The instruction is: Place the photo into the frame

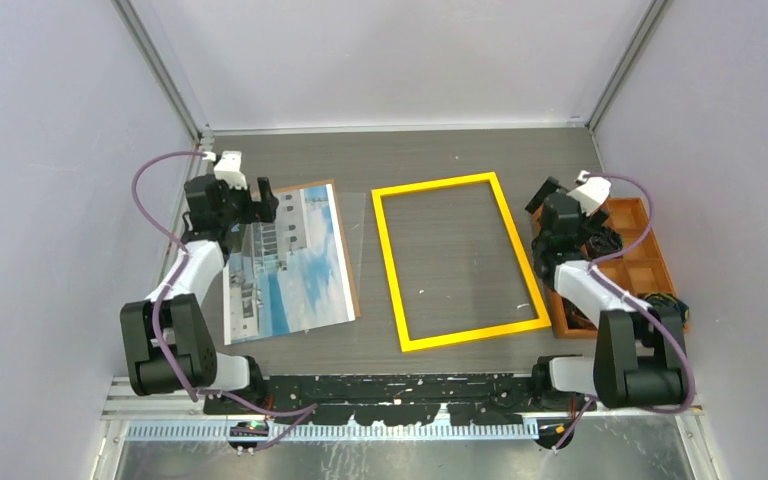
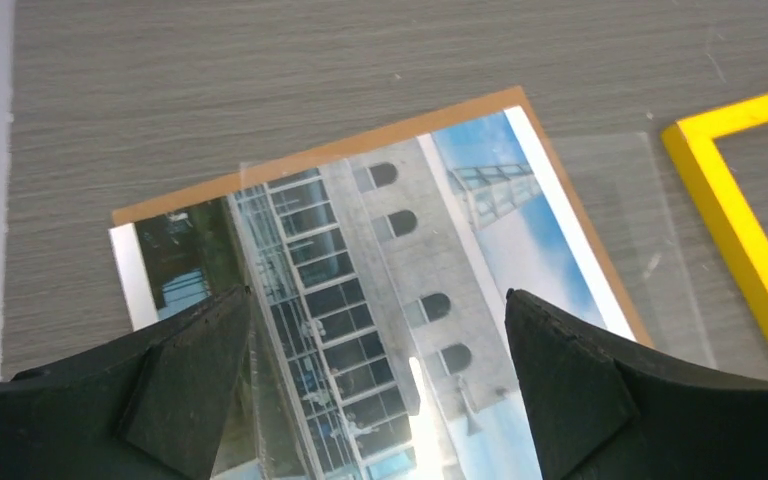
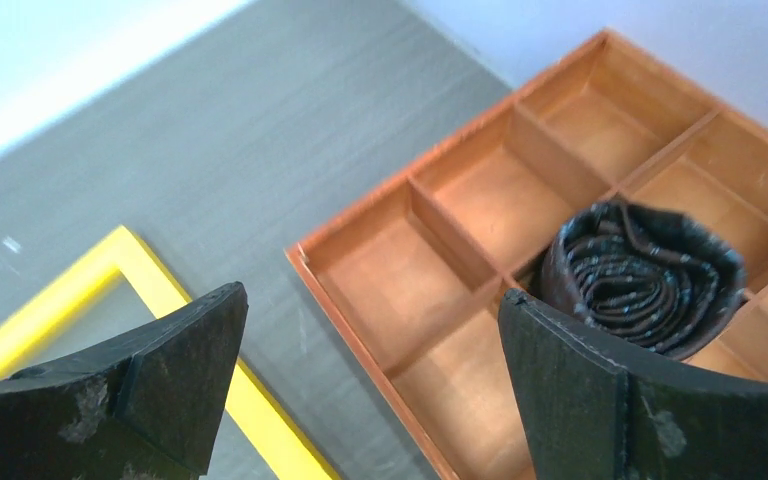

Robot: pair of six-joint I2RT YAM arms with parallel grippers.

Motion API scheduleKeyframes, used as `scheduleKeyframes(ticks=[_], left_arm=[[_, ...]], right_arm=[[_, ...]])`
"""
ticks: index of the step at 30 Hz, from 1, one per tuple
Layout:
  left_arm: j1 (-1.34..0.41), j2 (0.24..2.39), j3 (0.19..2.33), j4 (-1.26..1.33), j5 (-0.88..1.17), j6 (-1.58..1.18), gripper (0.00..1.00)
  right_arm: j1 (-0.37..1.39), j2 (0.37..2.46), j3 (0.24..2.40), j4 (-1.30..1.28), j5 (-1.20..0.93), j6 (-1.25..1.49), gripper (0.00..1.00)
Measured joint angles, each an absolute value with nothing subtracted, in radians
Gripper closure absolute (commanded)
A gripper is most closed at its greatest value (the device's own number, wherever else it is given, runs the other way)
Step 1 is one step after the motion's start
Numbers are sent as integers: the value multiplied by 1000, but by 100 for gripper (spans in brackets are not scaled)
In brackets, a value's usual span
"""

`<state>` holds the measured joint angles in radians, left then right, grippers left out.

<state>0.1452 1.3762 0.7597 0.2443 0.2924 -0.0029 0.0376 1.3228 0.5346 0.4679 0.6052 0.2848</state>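
Near edge: both arm bases, arms reaching up-table.

L side, nearest item: the photo (image 1: pixel 285 265), face up, flat on a brown backing board (image 2: pixel 310 155). The board's edge shows along the far + right sides. A clear sheet (image 2: pixel 650 250) overlaps the print and sticks out twd the frame.

Mid-table: the frame (image 1: pixel 475 335), yellow face up, just right of the photo, not touching it. Bare table (image 1: pixel 440 160) shows thru its opening, so the frame is empty.

Progress, as judged: nothing done yet. Pick-up, carry + seating all left.

Left gripper (image 1: pixel 250 205): fingers wide apart, holding nothing, over the photo's far-left part. In wrist view the print lies below + ahead of both tips and spans the gap. Contact: none.

Right gripper (image 3: pixel 370 300): fingers apart too, empty, above the far-left corner of the orange tray (image 3: pixel 460 240), frame corner just beside. The photo is well apart from it, w/ the frame between.

Farther R: a dark rolled item (image 3: pixel 640 275) in one tray compartment.
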Motion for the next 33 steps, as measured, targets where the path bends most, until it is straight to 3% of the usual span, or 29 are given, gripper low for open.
scheduleKeyframes(ticks=[8, 12, 16, 25, 33], left_arm=[[161, 1477, 1124, -334, 397, 72, 3], [191, 1492, 1199, -494, 431, 96, 3], [220, 1492, 1210, -582, 439, 95, 4], [245, 1492, 1232, -672, 438, 87, 0], [249, 1492, 1232, -724, 419, 102, 0]], right_arm=[[31, 1203, 714, 171, 562, 570, 0], [29, 1268, 900, -67, 500, 686, 0], [48, 1322, 990, -147, 389, 709, 0], [517, 1509, 1103, -271, 379, 609, 0], [744, 1780, 1311, -377, 411, 573, 0]])
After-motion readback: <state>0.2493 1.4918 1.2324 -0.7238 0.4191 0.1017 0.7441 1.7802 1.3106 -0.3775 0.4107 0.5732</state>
